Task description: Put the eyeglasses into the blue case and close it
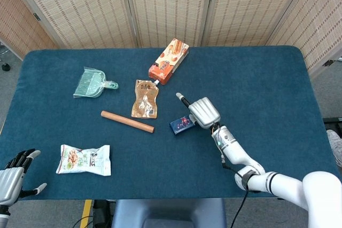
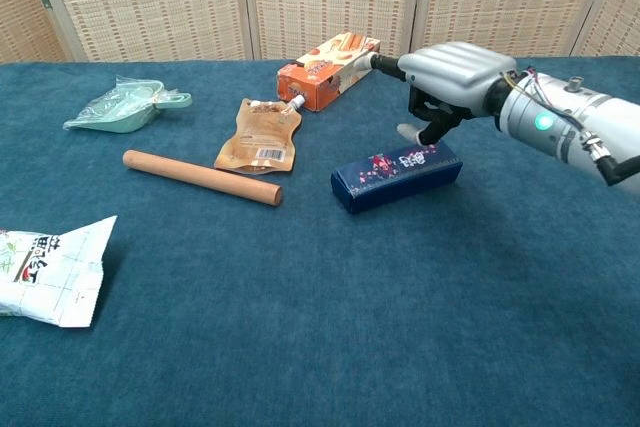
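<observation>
— What does the blue case point(image 2: 396, 176) look like on the desk point(image 2: 400, 327)?
— Lid down, dark blue, a small floral print and pale lettering on top, too small to read.

— Which way does it run?
— Long axis slanting, near end toward the wooden rod point(image 2: 201, 176), far end under the right robot hand point(image 2: 450, 82).

— And the hands?
— Right hovers just above, fingers loosely spread, apparently holding nothing. Left robot hand point(image 1: 12, 179) waits at the desk's corner, fingers apart.

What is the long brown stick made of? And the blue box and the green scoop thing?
The stick looks like plain, matte wood: even tan, no shine. The blue case seems hard with a smooth printed cover, maybe plastic or leatherette. The green dustpan looks like plastic, glossy and slightly see-through.
</observation>
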Tool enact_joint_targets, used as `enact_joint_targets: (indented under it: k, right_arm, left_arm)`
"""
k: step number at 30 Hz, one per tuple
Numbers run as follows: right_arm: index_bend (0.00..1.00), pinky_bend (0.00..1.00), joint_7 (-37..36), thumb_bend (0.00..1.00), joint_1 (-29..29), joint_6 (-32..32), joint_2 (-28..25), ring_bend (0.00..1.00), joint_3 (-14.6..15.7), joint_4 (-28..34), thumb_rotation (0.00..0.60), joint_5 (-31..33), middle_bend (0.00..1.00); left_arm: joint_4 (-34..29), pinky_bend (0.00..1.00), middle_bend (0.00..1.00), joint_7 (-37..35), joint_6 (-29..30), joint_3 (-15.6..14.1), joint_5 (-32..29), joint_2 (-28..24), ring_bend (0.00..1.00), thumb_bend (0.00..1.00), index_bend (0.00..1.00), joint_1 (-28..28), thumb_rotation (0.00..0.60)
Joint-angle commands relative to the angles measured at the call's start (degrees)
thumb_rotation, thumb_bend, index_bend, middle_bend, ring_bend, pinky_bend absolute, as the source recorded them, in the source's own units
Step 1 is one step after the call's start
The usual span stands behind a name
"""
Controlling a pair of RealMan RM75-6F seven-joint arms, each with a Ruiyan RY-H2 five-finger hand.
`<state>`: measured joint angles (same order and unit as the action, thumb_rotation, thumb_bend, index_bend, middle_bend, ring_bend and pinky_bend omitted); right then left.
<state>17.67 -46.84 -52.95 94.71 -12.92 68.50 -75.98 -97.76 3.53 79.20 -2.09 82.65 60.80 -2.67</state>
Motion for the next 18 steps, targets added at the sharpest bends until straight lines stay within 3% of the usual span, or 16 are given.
enact_joint_targets:
  k: [1,6,12,18]
  right_arm:
    - [0.00,1.00,0.77,0.28,1.37,0.39,-3.76,1.00,2.04,4.56,0.600,-0.32,0.94]
    - [0.01,1.00,3.27,0.16,1.71,2.32,-5.38,1.00,3.67,6.37,0.600,1.29,0.95]
    - [0.07,1.00,5.84,0.17,0.08,6.02,-3.78,1.00,3.91,3.97,0.600,4.53,0.95]
    - [0.12,1.00,8.28,0.25,-2.29,9.88,-1.69,1.00,3.62,0.83,0.600,8.04,0.95]
  left_arm:
    - [-0.03,0.22,0.13,0.12,-0.20,0.03,-0.01,0.09,0.11,0.20,0.17,-0.14,0.600]
    - [-0.22,0.22,0.13,0.37,-0.70,-0.02,-0.01,0.17,0.11,0.19,0.17,-0.42,0.600]
    - [-0.42,0.22,0.13,0.52,-0.90,-0.13,-0.21,0.09,0.11,0.20,0.17,-0.41,0.600]
    - [-0.57,0.22,0.13,0.70,-1.02,-0.18,-0.68,-0.08,0.11,0.20,0.17,-0.31,0.600]
